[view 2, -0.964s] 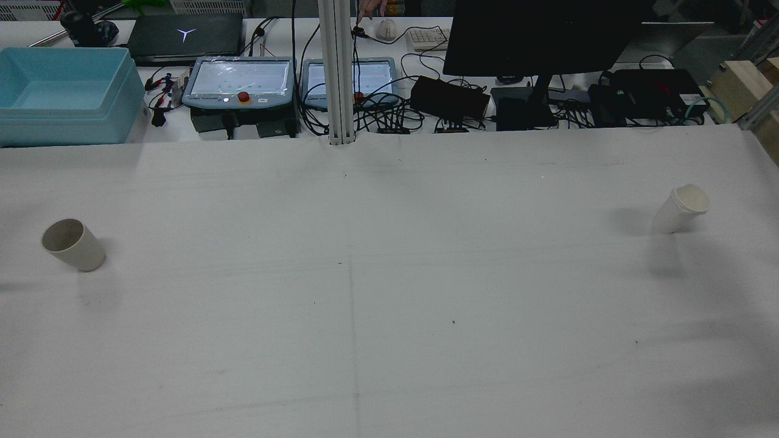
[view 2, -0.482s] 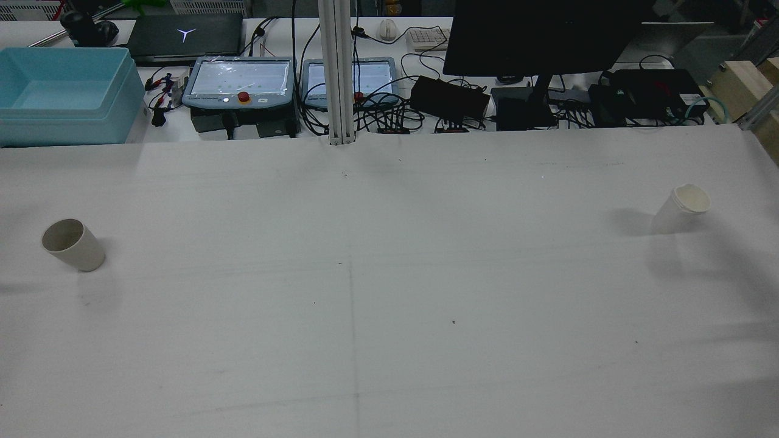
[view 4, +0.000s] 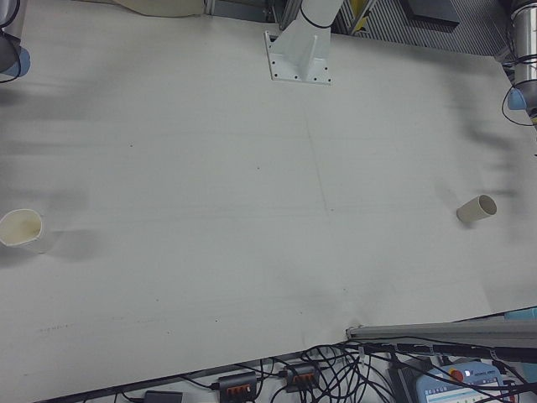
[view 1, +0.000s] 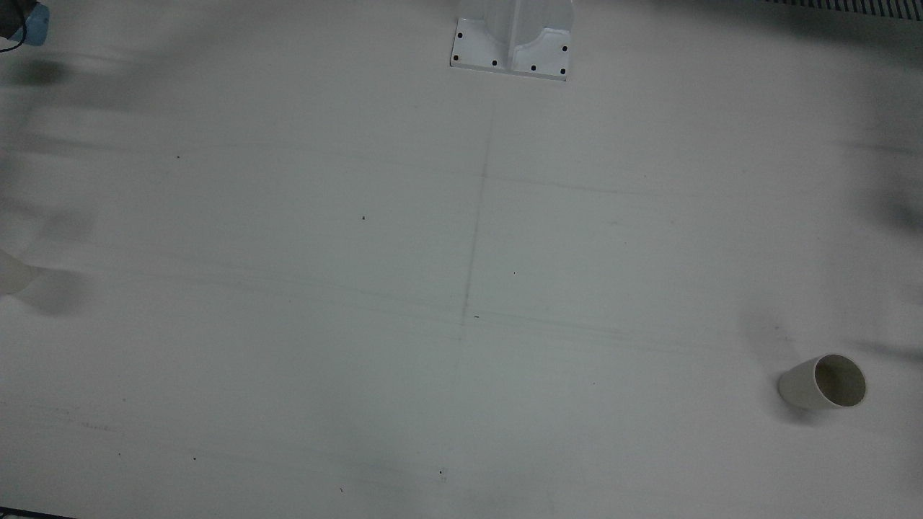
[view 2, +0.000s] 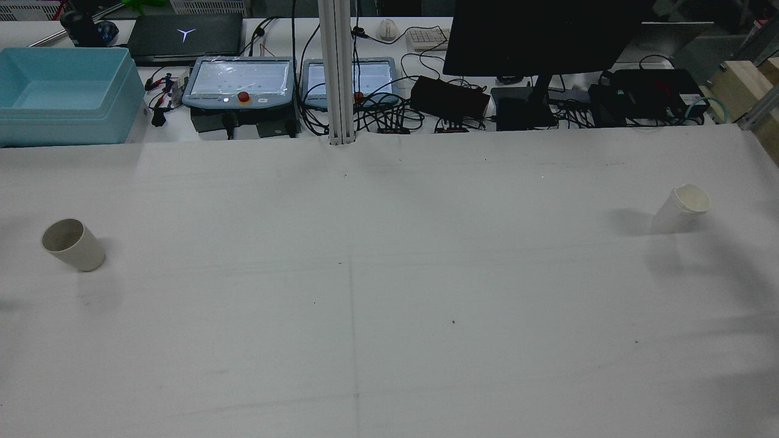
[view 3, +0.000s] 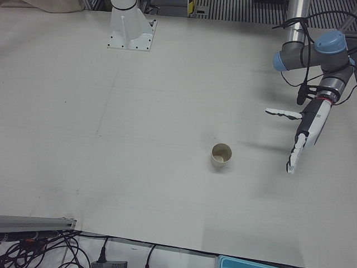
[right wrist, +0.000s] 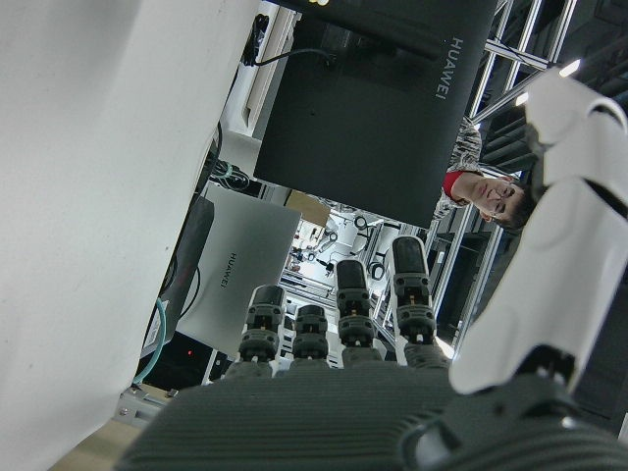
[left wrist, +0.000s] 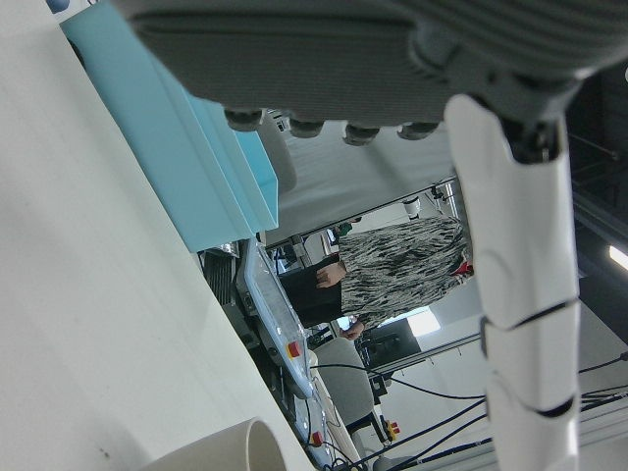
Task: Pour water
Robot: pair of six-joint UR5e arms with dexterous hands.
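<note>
Left-front view is showing the left hand (view 3: 304, 131) hanging empty, fingers (view 3: 294, 158) spread, right of the upright beige cup (view 3: 221, 156), nearest it

text: "huawei" is showing on the back of the black monitor (right wrist: 392, 88) | "huawei" is also showing on the grey laptop lid (right wrist: 240, 270)

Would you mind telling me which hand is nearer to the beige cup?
Left. The left hand hovers open just beside the beige cup; the right hand works the table's opposite half, appearing only in its own camera.
</note>
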